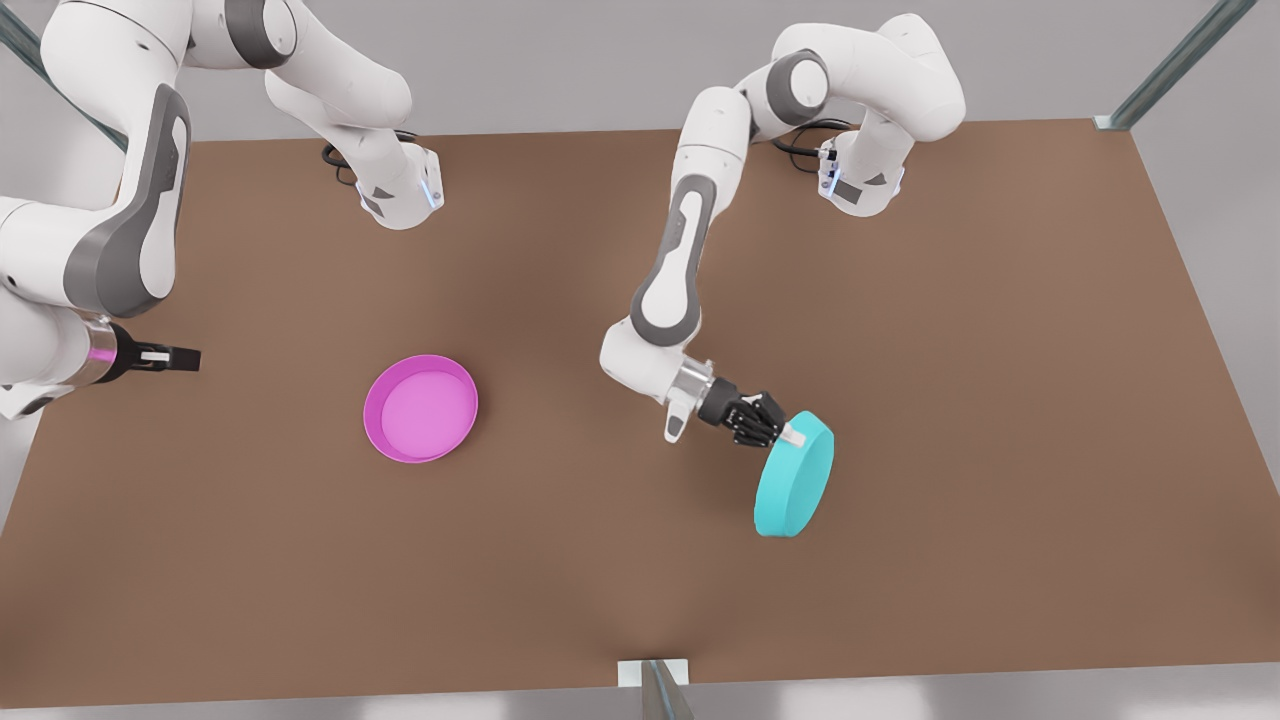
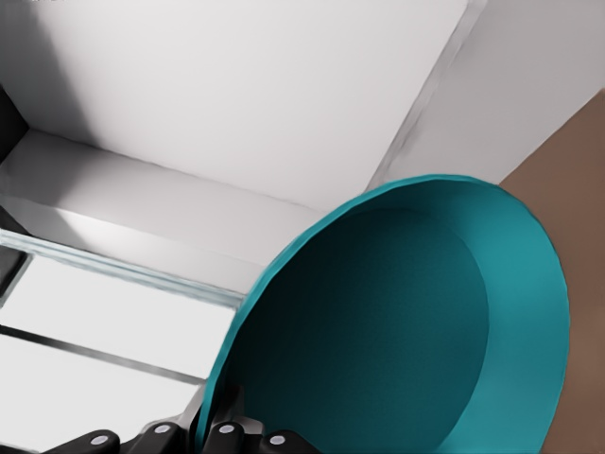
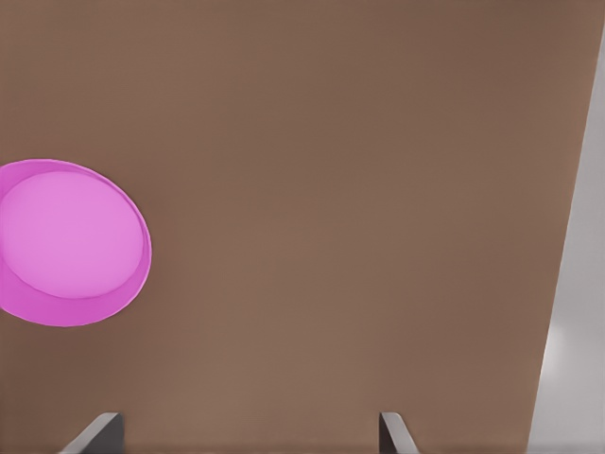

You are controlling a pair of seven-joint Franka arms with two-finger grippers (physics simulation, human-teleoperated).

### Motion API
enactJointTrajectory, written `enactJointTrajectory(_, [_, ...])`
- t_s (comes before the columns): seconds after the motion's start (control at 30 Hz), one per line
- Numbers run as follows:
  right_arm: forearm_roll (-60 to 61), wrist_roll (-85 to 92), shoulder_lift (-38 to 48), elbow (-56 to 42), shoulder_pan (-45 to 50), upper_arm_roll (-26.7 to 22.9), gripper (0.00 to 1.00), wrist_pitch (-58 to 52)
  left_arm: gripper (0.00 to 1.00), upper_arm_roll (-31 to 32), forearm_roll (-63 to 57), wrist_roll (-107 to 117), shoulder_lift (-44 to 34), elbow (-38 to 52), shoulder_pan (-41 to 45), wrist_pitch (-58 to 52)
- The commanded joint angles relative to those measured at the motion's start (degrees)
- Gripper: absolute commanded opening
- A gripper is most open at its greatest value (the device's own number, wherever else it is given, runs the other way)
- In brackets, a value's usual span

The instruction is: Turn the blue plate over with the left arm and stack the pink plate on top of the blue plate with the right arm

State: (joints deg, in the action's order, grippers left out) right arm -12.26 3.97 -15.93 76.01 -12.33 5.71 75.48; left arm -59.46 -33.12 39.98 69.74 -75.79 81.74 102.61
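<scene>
**Blue plate mid-flip as pink plate waits its turn**

The left gripper [image 1: 780,430] has its jaws closed on the rim of the blue plate [image 1: 795,475], which hangs tilted on edge clear of the brown table [image 1: 1000,350], its flat base turned toward the front camera. In the left wrist view the plate's hollow inside [image 2: 397,331] faces back toward the jaws, with the rim pinched between the fingers [image 2: 222,437]. The flip looks roughly half done: the plate is lifted and turned, but not yet laid face down.

At the front view's left, the right gripper [image 1: 185,358] waits above the table edge, its jaws spread and holding nothing. The pink plate [image 1: 421,408] lies upright on the table, well apart from those jaws and well apart from the blue plate; the right wrist view shows it [image 3: 68,241] off to one side of the open fingertips [image 3: 95,430]. Still to come, by this reckoning: setting the blue plate down inverted, then lifting the pink plate and stacking it on top.
</scene>
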Motion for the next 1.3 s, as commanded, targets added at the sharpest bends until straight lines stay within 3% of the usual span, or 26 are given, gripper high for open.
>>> enactJointTrajectory(0.0, [-0.04,0.07,0.02,-0.07,-0.06,0.0,1.0,0.01,0.21,1.63,-4.23,53.17,-0.39,-0.23,0.97,-3.38])
enactJointTrajectory(0.23, [0.13,0.07,0.02,-0.07,-0.33,0.0,1.0,0.01,0.21,14.2,-16.54,78.49,-1.36,0.03,1.23,-9.97])
enactJointTrajectory(0.7, [0.31,0.16,0.02,-0.07,-0.42,0.0,1.0,0.01,0.21,17.89,-19.53,73.31,-1.62,-0.06,1.32,-10.68])
enactJointTrajectory(1.27, [0.4,-0.45,-1.56,0.01,-0.33,0.0,1.0,-0.07,0.21,22.55,-20.49,65.4,0.4,0.12,1.5,-19.82])
